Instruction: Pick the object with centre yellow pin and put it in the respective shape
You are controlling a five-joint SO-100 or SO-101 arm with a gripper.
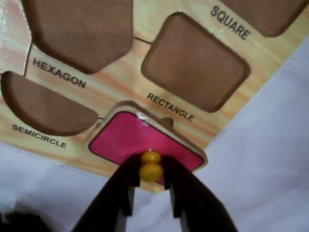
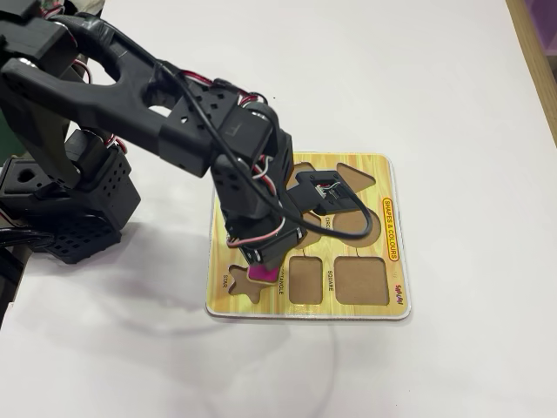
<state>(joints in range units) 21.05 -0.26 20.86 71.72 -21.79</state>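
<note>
A pink rounded four-sided piece (image 1: 130, 137) with a yellow centre pin (image 1: 151, 165) sits at the near edge of the wooden shape board (image 1: 116, 92), just below the RECTANGLE label. My gripper (image 1: 151, 174) is shut on the pin, with one black finger on each side. The piece's pale wooden side shows, so it stands proud of the board. The empty rectangle recess (image 1: 195, 63) lies beyond it. In the fixed view the pink piece (image 2: 258, 273) peeks out under the gripper (image 2: 261, 266) at the board's front left, over the star slot.
Empty hexagon (image 1: 82, 29), semicircle (image 1: 43, 104) and square (image 1: 270, 14) recesses surround it. The board (image 2: 383, 170) lies on a white table. The arm's black base (image 2: 70, 209) stands left of the board. A wooden edge (image 2: 540, 52) runs at the far right.
</note>
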